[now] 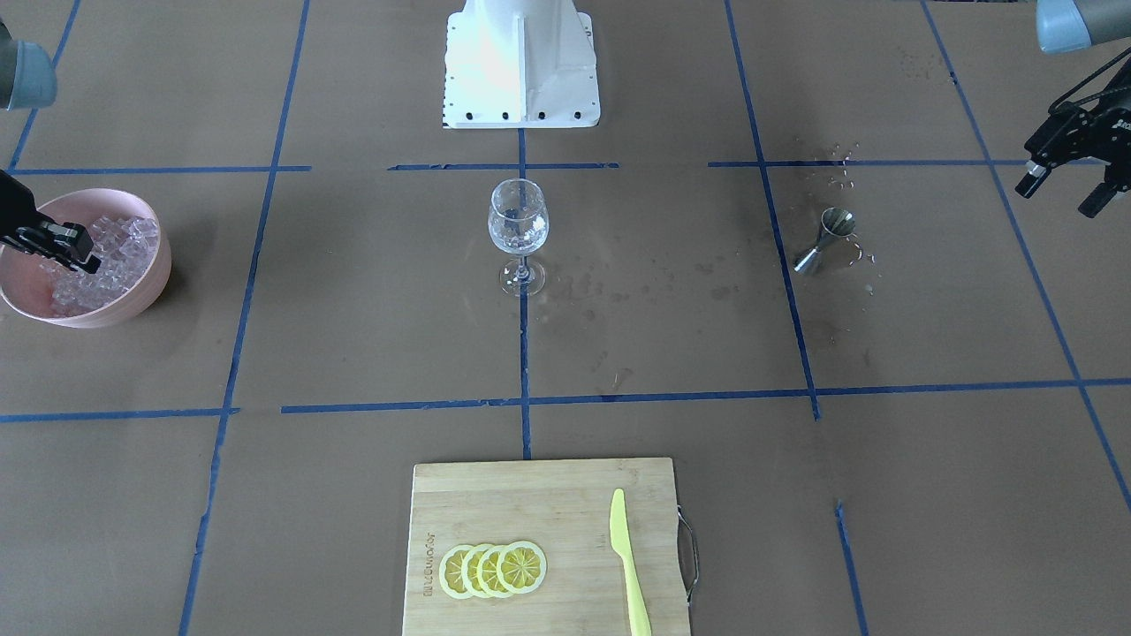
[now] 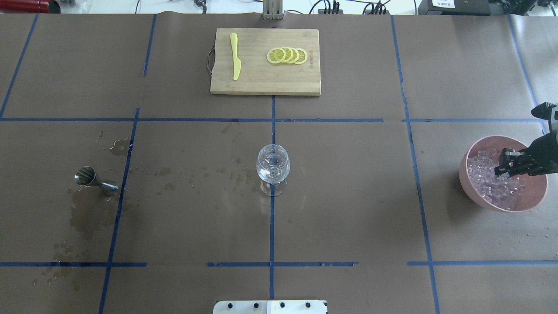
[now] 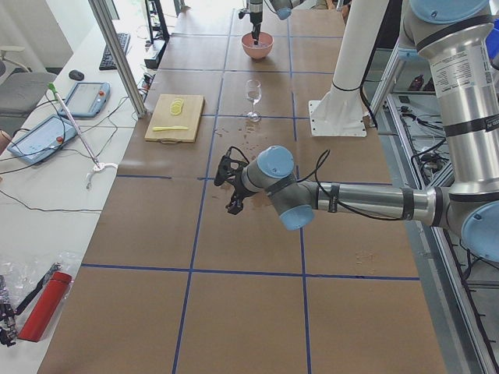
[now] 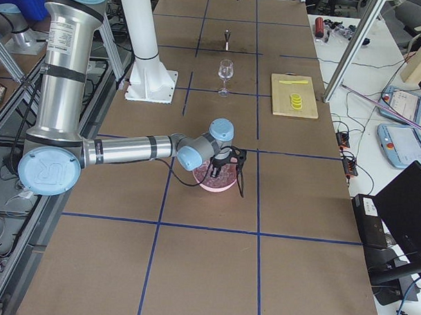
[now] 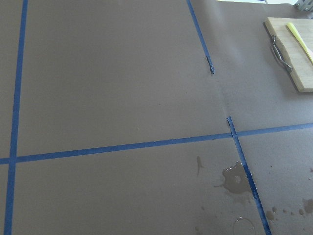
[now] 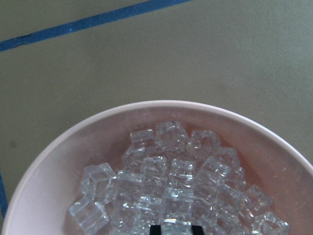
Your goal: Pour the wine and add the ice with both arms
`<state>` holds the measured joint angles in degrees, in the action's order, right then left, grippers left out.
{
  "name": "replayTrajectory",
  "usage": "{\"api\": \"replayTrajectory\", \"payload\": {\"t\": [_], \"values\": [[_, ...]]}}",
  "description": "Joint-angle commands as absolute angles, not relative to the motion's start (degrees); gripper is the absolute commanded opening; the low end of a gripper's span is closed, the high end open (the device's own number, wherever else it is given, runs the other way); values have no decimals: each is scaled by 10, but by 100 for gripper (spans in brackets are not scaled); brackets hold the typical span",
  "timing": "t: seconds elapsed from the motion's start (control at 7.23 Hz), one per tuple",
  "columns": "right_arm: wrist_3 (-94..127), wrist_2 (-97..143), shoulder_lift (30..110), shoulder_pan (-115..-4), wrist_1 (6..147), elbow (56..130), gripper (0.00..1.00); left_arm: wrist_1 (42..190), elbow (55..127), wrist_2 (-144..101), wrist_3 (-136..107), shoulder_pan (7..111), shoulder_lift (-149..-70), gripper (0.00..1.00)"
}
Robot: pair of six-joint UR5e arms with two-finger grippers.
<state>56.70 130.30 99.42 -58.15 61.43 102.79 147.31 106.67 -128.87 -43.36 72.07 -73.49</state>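
Observation:
A clear wine glass (image 1: pixel 519 225) stands upright at the table's middle and also shows in the overhead view (image 2: pixel 273 168). A pink bowl (image 1: pixel 146 296) holds a heap of clear ice cubes (image 1: pixel 124 252). My right gripper (image 1: pixel 84 259) hangs over the bowl (image 2: pixel 475 152), low among the ice (image 2: pixel 488 181). In the right wrist view its two fingertips (image 6: pixel 155 228) stand close together with one cube between them. My left gripper (image 1: pixel 1060 193) is open and empty, raised above the table's far end, well apart from the steel jigger (image 1: pixel 826 238).
The jigger (image 2: pixel 93 179) lies on its side among wet stains. A wooden cutting board (image 1: pixel 543 503) carries lemon slices (image 1: pixel 493 570) and a yellow knife (image 1: pixel 626 556). The white pedestal (image 1: pixel 521 62) stands behind the glass.

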Motion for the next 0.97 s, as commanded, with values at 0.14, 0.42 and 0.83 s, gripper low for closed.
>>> {"api": "replayTrajectory", "payload": {"t": [0.14,0.42,0.83], "values": [[568,1342,982,-640,699,1165,0,1472,1068,-1288,-434,721,-736,100],[688,1345,867,-626,758,1215,0,1473,1068,-1289,-434,721,-736,100],[1001,1209,638,-422,810,1206,0,1474,1067,-1288,-433,721,-735,100]]}}
